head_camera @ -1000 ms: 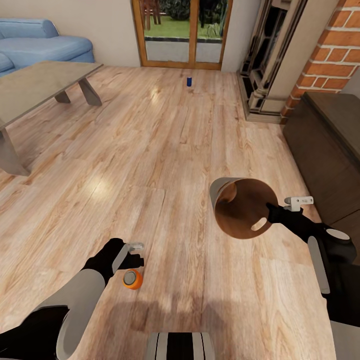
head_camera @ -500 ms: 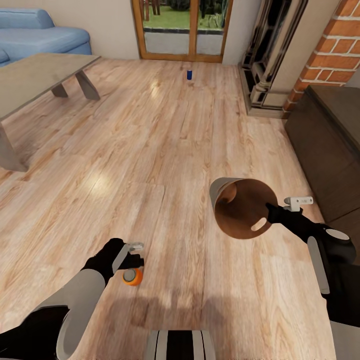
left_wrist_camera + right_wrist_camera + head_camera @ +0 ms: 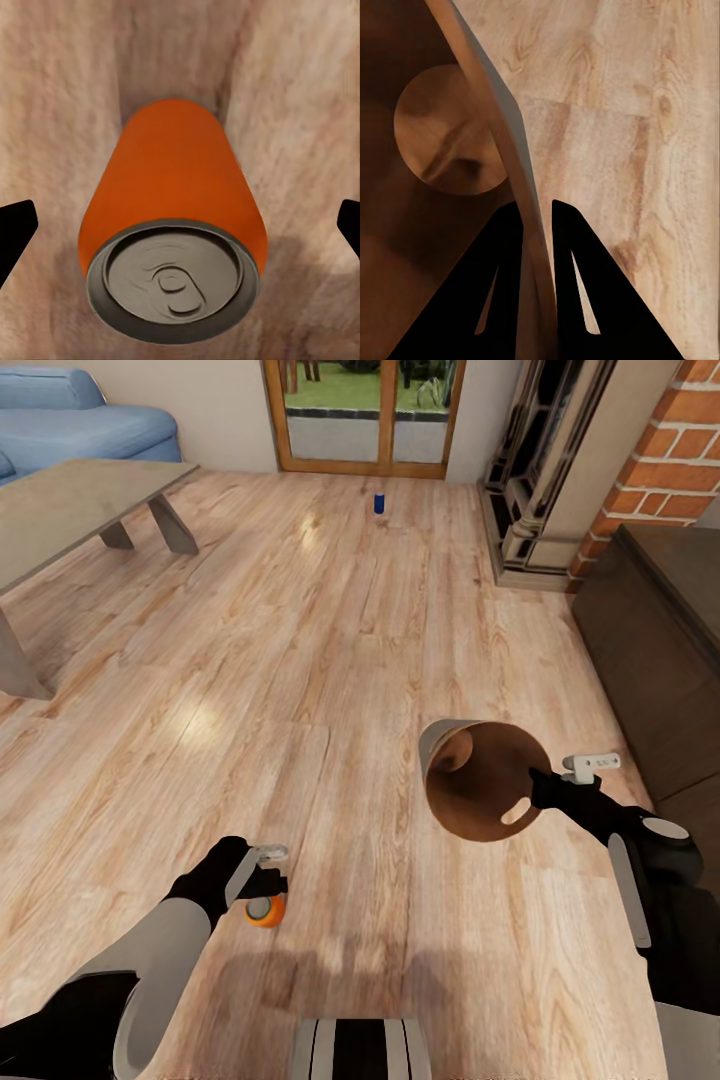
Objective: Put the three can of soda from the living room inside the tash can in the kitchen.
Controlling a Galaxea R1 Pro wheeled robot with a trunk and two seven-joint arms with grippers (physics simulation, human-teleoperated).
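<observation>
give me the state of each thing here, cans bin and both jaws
orange can: upright on the floor, between the open left gripper jaws, not gripped
blue can: upright on the floor far off, near the glass doors
trash can: held off the floor, tilted, looks empty
right gripper: jaws shut on the trash can's rim

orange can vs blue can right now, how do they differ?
The orange can is between the open fingers of the left gripper, close to the robot; the blue can stands alone far across the floor, near the glass doors. The blue can looks far smaller in the head view, being farther away. Both are upright soda cans on the wood planks.
</observation>
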